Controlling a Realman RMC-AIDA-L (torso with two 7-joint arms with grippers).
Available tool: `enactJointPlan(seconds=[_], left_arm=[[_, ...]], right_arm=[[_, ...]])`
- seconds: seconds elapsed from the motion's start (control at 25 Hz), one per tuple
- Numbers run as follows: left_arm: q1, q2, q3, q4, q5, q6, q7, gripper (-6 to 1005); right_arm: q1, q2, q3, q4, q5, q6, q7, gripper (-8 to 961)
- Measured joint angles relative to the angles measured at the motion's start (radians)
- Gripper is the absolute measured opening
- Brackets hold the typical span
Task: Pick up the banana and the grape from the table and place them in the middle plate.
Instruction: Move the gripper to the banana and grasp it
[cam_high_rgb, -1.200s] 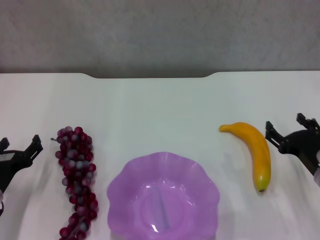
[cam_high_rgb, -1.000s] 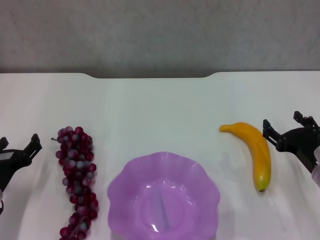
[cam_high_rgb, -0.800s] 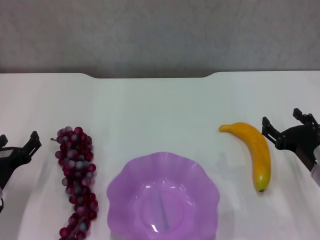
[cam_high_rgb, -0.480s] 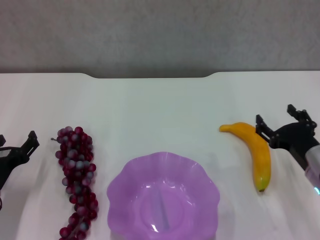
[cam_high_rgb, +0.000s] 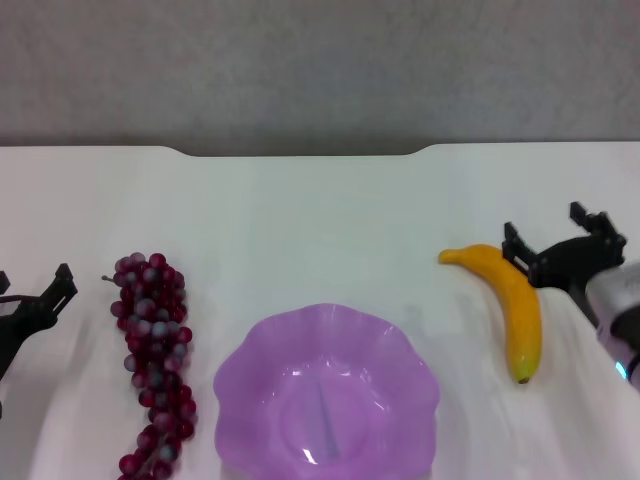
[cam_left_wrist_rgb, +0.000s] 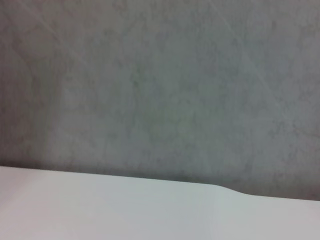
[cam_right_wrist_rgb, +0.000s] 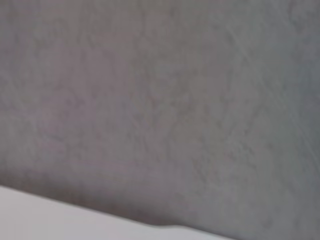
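Observation:
The banana (cam_high_rgb: 512, 303) lies on the white table (cam_high_rgb: 320, 215) to the right of the purple middle plate (cam_high_rgb: 243, 366), which holds nothing. The bunch of grapes (cam_high_rgb: 152, 360) lies to the plate's left. My right gripper (cam_high_rgb: 544, 224) is open, its fingers spread just right of the banana's far end, with one fingertip (cam_high_rgb: 511, 234) at the banana's upper part. My left gripper (cam_high_rgb: 34, 280) is open at the left edge, apart from the grapes. Neither wrist view shows any of these things.
The table's notched far edge (cam_high_rgb: 300, 152) meets a grey wall (cam_high_rgb: 320, 70). The left wrist view shows only the wall (cam_left_wrist_rgb: 160, 85) and a strip of table (cam_left_wrist_rgb: 100, 210). The right wrist view shows the same wall (cam_right_wrist_rgb: 160, 100).
My right gripper has moved left and farther back, from beside the banana's middle to its far end. My left gripper has drifted slightly left. Banana, grapes and plate have not moved.

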Motion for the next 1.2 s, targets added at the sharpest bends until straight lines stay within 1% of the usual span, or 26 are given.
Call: enactJointPlan(seconds=[0.04,0.08,0.12,0.24,0.32,0.36,0.44,0.52,0.56,0.68,0.72,0.76,0.88,0.96,1.08,1.2], left_arm=[[0.002,0.000,-0.002,0.000,0.000,0.000,-0.002,896],[0.002,0.001,-0.003,-0.002,0.000,0.000,-0.004,896],[0.002,0.001,-0.003,-0.004,0.000,-0.001,-0.005,896],[0.003,0.001,-0.004,-0.008,-0.001,-0.003,-0.001,896],[0.005,0.000,-0.004,-0.008,-0.001,-0.003,-0.001,896],[0.005,0.001,-0.004,-0.008,-0.001,-0.004,-0.002,896],[0.005,0.001,-0.004,-0.009,-0.001,-0.004,-0.002,896],[0.003,0.001,-0.004,-0.009,-0.002,-0.004,0.000,896],[0.002,0.001,-0.004,-0.010,-0.003,-0.004,0.001,896],[0.000,0.001,-0.004,-0.010,-0.004,-0.004,0.002,896],[-0.001,0.001,-0.004,-0.010,-0.004,-0.004,0.002,896],[-0.002,0.001,-0.004,-0.009,-0.004,-0.004,0.002,896],[-0.003,0.001,-0.004,-0.007,-0.004,-0.004,0.002,896],[-0.004,0.001,-0.004,-0.006,-0.004,-0.004,0.002,896],[-0.004,0.001,-0.003,-0.004,-0.004,-0.004,0.002,896],[-0.008,0.001,-0.001,-0.001,-0.004,-0.004,0.002,896]], right_arm=[[-0.034,-0.005,0.056,0.072,0.000,0.073,-0.068,880],[-0.064,-0.005,0.112,0.132,0.000,0.150,-0.120,880],[-0.096,0.001,0.179,0.196,0.000,0.242,-0.174,880],[-0.172,0.038,0.376,0.335,0.000,0.486,-0.306,880],[-0.198,0.045,0.476,0.414,0.001,0.671,-0.340,880],[-0.202,0.043,0.524,0.446,0.001,0.765,-0.332,879],[-0.198,0.042,0.633,0.498,-0.012,0.971,-0.280,879],[-0.173,0.041,0.756,0.533,-0.065,1.155,-0.208,879],[-0.150,0.041,0.814,0.544,-0.116,1.257,-0.151,879],[-0.058,0.041,0.958,0.556,-0.310,1.493,0.007,879],[0.002,0.041,1.021,0.555,-0.424,1.606,0.072,879],[0.002,0.041,1.021,0.555,-0.424,1.606,0.072,879],[0.081,0.041,1.074,0.527,-0.520,1.727,0.102,879],[0.119,0.040,1.078,0.491,-0.545,1.753,0.101,879],[0.169,0.041,1.073,0.408,-0.564,1.753,0.095,880],[0.198,0.044,1.063,0.308,-0.547,1.716,0.081,880]])
